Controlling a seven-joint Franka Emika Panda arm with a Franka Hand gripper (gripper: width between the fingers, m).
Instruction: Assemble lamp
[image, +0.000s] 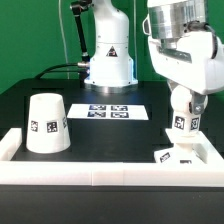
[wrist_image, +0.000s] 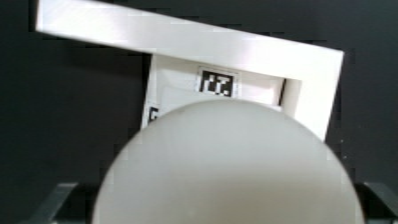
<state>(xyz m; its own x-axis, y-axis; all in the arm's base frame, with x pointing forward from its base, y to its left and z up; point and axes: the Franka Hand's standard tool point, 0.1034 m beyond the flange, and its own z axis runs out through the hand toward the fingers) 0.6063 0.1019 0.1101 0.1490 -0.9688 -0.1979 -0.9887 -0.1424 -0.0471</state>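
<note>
My gripper is shut on the white bulb and holds it upright, neck down, over the flat square base at the exterior view's right. I cannot tell whether the neck touches the base. In the wrist view the bulb fills most of the frame between my dark fingers, and the base with its tag shows beyond it. The large tapered shade stands mouth down at the exterior view's left, apart from the gripper.
The marker board lies on the black table in the middle. A white rail frames the table's front and sides and also shows in the wrist view, just beyond the base. The robot's pedestal stands at the back.
</note>
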